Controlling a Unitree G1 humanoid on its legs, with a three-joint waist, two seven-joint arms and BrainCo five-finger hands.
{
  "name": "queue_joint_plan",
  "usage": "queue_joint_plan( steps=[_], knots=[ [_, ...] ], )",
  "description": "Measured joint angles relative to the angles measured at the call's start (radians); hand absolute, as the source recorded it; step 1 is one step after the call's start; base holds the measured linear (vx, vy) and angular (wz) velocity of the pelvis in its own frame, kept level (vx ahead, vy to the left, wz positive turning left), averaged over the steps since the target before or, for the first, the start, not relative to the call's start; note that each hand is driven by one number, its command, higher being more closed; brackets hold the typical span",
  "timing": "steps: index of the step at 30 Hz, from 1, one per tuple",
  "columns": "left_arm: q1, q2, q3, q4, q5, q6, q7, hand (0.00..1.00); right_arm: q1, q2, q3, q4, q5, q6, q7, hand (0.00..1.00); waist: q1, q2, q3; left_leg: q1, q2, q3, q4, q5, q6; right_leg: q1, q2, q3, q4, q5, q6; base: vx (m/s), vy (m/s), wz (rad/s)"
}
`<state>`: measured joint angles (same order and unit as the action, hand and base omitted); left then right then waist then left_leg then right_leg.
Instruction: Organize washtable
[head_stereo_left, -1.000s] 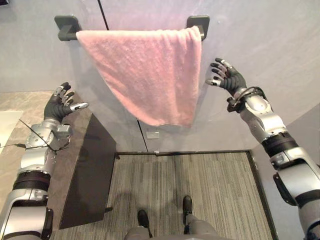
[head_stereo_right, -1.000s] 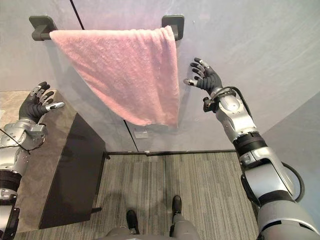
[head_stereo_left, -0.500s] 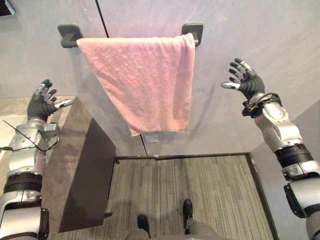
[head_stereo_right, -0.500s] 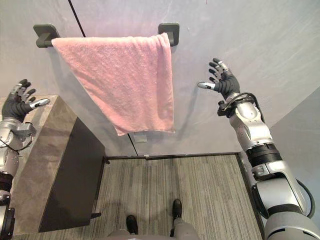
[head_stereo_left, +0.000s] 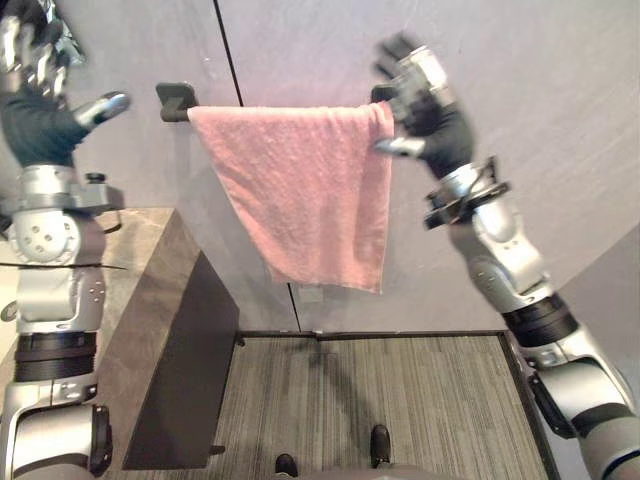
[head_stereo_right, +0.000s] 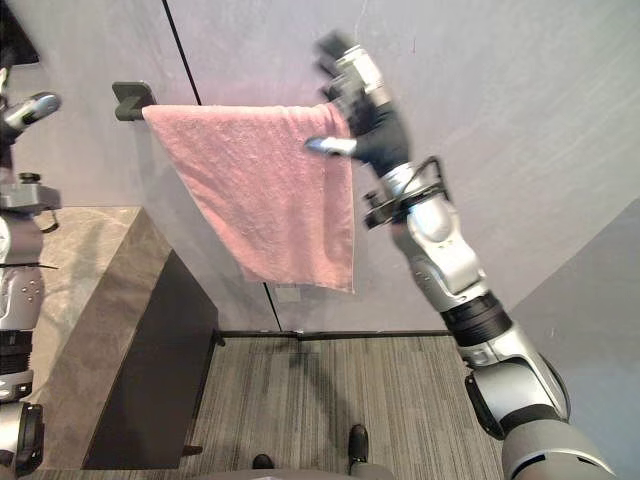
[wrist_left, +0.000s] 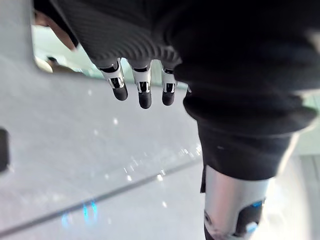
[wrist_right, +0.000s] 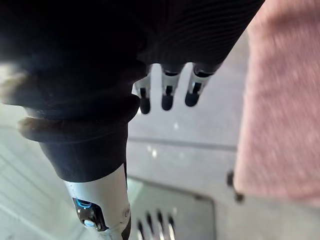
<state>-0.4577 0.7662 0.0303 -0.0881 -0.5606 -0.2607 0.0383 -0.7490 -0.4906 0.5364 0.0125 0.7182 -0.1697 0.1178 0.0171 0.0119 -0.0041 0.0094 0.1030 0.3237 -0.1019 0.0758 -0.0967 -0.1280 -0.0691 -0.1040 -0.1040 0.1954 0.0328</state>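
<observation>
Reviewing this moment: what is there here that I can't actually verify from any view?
- Towel bar, right bracket: mostly behind the right hand in both eye views.
- Whether that hand touches the pink towel: they overlap, so contact is unclear.
- Left hand fingertips: cut off by the left eye view's top edge.
- Washtable top: cut off at the left edge.

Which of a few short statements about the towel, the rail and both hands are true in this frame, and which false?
1. The pink terry towel hangs over the dark wall rail. True.
2. The left hand grips the towel. False: it is open, up by the wall, apart from the towel.
3. The right hand is at the rail's right end, by the towel's upper corner. True.
4. The towel hangs square, both sides vertical. False: its left edge slants inward towards the bottom.
</observation>
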Motion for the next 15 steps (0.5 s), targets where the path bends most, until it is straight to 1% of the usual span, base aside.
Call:
queue_joint_plan(
  steps=[3, 4, 7, 9, 11, 13, 15],
  knots=[
    [0.039, 0.014, -0.096, -0.08, -0.046, 0.0, -0.058, 0.0, -0.006, -0.007, 0.073, -0.001, 0.028, 0.003, 0.032, 0.0, -0.001, 0.011, -0.009, -0.002, 0.001, -0.005, 0.0, -0.002, -0.003, 0.0, 0.001, -0.004, 0.0, -0.002, -0.002, 0.01, 0.009, 0.05],
    [0.07, 0.025, -0.135, -0.113, -0.068, 0.001, -0.09, 0.0, -0.01, -0.022, 0.102, -0.002, 0.04, 0.004, 0.043, 0.0, -0.003, 0.014, -0.011, -0.003, 0.001, -0.005, 0.0, -0.002, -0.003, 0.0, 0.001, -0.004, 0.0, -0.002, -0.002, 0.0, 0.0, 0.0],
    [0.123, 0.033, -0.21, -0.13, -0.091, 0.011, -0.147, 0.0, -0.01, -0.069, 0.147, -0.005, 0.059, 0.017, 0.063, 0.0, -0.005, 0.015, -0.012, -0.01, 0.002, -0.006, 0.0, -0.003, -0.004, -0.007, 0.002, -0.004, 0.0, -0.002, -0.001, 0.0, 0.0, 0.0],
    [0.138, 0.035, -0.239, -0.109, -0.101, 0.02, -0.169, 0.0, -0.01, -0.085, 0.155, -0.005, 0.069, 0.024, 0.064, 0.0, -0.004, 0.015, -0.012, -0.023, 0.002, -0.006, 0.0, -0.002, -0.004, -0.021, 0.002, -0.005, 0.0, -0.002, -0.001, 0.0, 0.0, 0.0],
    [0.138, 0.057, -0.281, -0.065, -0.121, 0.034, -0.189, 0.0, -0.014, -0.105, 0.189, -0.004, 0.091, 0.025, 0.064, 0.0, -0.004, 0.015, -0.012, -0.043, 0.002, -0.007, 0.0, -0.001, -0.005, -0.04, 0.001, -0.007, 0.0, -0.002, -0.001, 0.0, 0.0, 0.0],
    [0.137, 0.074, -0.317, -0.026, -0.135, 0.041, -0.193, 0.0, -0.015, -0.108, 0.211, 0.003, 0.1, 0.027, 0.064, 0.0, -0.005, 0.015, -0.012, -0.056, 0.004, -0.008, 0.0, 0.0, -0.005, -0.056, 0.001, -0.004, 0.0, 0.001, 0.001, 0.02, 0.011, -0.05],
    [0.129, 0.076, -0.348, 0.029, -0.138, 0.05, -0.194, 0.0, -0.026, -0.116, 0.235, 0.009, 0.107, 0.028, 0.063, 0.0, -0.007, 0.015, -0.011, -0.078, 0.004, -0.01, 0.0, 0.001, -0.007, -0.078, -0.001, -0.003, 0.0, 0.005, 0.003, 0.03, 0.016, -0.03]
  ],
)
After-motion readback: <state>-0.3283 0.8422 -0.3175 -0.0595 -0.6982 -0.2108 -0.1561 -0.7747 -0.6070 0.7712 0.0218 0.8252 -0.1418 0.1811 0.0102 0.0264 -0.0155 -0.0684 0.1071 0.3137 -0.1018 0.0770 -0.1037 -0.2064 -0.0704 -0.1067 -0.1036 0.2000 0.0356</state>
